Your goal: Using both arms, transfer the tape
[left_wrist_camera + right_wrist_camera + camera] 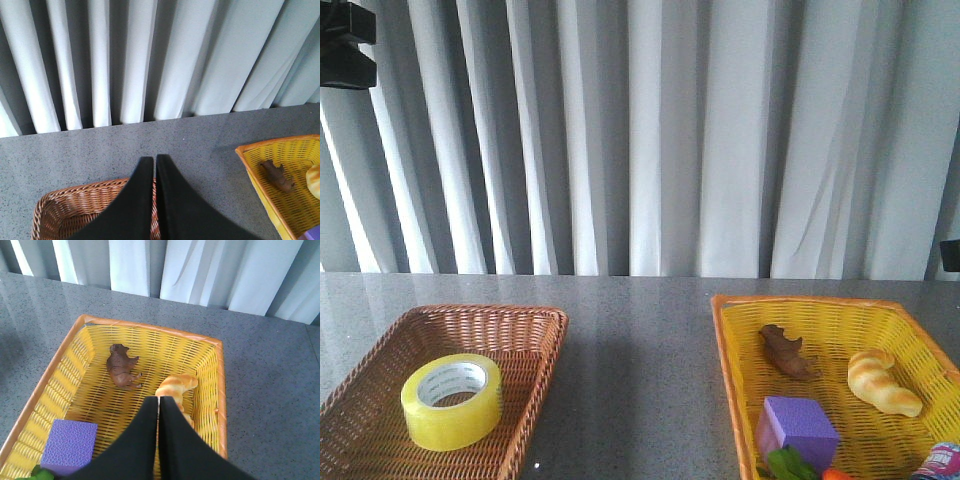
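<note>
The tape [452, 401], a wide yellow roll with a white printed core, lies flat in the brown wicker basket [525, 325] at the front left of the table. My left gripper shows in the top left corner of the front view. In the left wrist view my left gripper [154, 159] is shut and empty, hanging above the brown basket's far rim [85, 192]; the tape is hidden there. In the right wrist view my right gripper [159, 400] is shut and empty, above the yellow basket [150, 330] and over a croissant [175, 385].
The yellow basket [740, 335] at the front right holds a brown toy animal [786, 351], a croissant [882, 381], a purple cube [798, 425] and some small items at its near edge. Grey curtains hang behind the table. A strip of grey tabletop [640, 380] separates the baskets.
</note>
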Controlling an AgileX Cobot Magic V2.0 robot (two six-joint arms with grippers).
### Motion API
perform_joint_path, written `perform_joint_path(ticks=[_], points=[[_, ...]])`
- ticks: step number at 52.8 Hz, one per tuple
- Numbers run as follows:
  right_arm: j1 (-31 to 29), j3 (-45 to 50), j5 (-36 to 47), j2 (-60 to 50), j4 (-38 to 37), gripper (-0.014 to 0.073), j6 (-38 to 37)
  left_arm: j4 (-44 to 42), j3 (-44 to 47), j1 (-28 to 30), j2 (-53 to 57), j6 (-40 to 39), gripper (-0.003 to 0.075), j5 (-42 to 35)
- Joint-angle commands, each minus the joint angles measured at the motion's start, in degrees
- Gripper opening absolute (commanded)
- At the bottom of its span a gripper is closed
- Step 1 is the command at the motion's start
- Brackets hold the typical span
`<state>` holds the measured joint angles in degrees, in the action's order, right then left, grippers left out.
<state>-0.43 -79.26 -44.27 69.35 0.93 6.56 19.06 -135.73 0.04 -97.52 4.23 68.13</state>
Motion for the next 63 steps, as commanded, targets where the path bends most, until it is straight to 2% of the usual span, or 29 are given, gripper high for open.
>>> perform_joint_path(ticks=[1,36,51,54,58,63], points=[[-0.25,-1.40,4.10,-1.23,-0.13,-0.0005,0.16,1.08,-1.26,0.00,2.70,-0.69,-0.0007,-3.58],[-0.25,-1.40,4.05,-1.23,-0.13,-0.0005,0.16,0.30,-0.99,0.00,1.45,-0.69,-0.0007,-3.62],[-0.25,-1.40,4.05,-1.23,-0.13,-0.0005,0.16,-6.51,-0.78,0.00,10.63,-0.69,-0.0007,-3.14],[-0.25,-1.40,4.05,-1.23,-0.13,-0.0005,0.16,-7.64,1.00,0.00,13.11,-0.69,-0.0007,-4.29],[-0.25,-1.40,4.05,-1.23,-0.13,-0.0005,0.16,-8.13,6.46,0.00,17.94,-0.69,-0.0007,-9.54],[-0.25,-1.40,4.05,-1.23,-0.13,-0.0005,0.16,-8.70,19.25,0.00,25.54,-0.69,-0.0007,-19.38]])
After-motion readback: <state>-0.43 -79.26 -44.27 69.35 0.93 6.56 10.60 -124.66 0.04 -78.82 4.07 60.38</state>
